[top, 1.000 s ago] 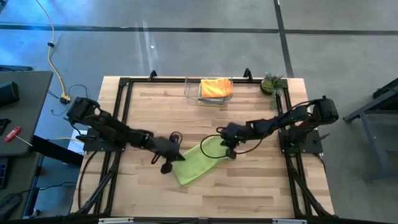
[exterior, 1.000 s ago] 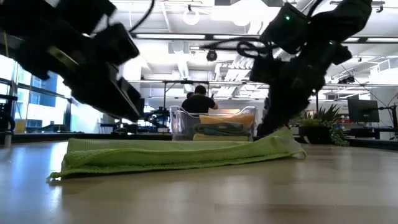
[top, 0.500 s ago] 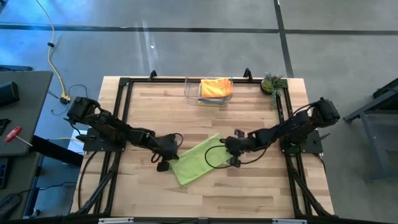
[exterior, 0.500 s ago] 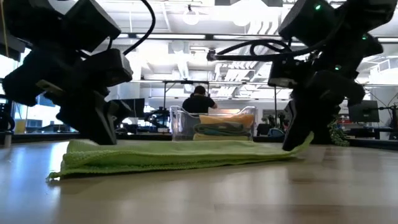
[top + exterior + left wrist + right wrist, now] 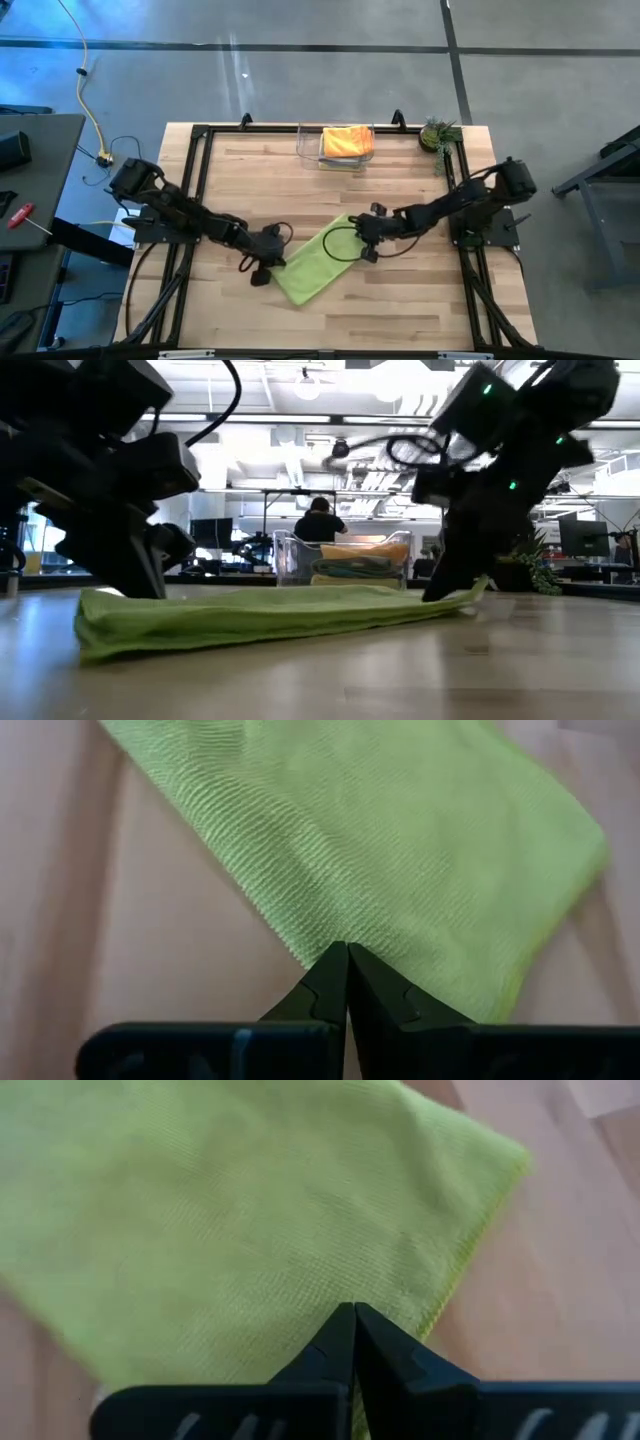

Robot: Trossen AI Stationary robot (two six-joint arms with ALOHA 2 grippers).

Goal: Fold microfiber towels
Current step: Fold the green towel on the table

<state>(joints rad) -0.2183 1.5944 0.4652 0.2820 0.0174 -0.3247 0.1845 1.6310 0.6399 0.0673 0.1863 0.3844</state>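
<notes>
Towel, lime green, one item, being worked on the wooden surface between the two arms. Since a second ago it is being shifted: the strip is being turned further onto a diagonal, and its near-left end, earlier thin and trailing in the low view, is now being shown bunched and thicker. This is being judged as squaring-up of a fold already made, with a further fold probably to follow.

Left gripper, fingers together, is being pressed at the cloth's left edge; right gripper, fingers likewise together, is being held at its upper right corner. Whether fabric is pinched is not being shown.

Appearance: doubled oblong, fine ribbed weave, stitched hem, lying flat.

Other towels, orange on top, are being kept in the clear bin at the far edge.
</notes>
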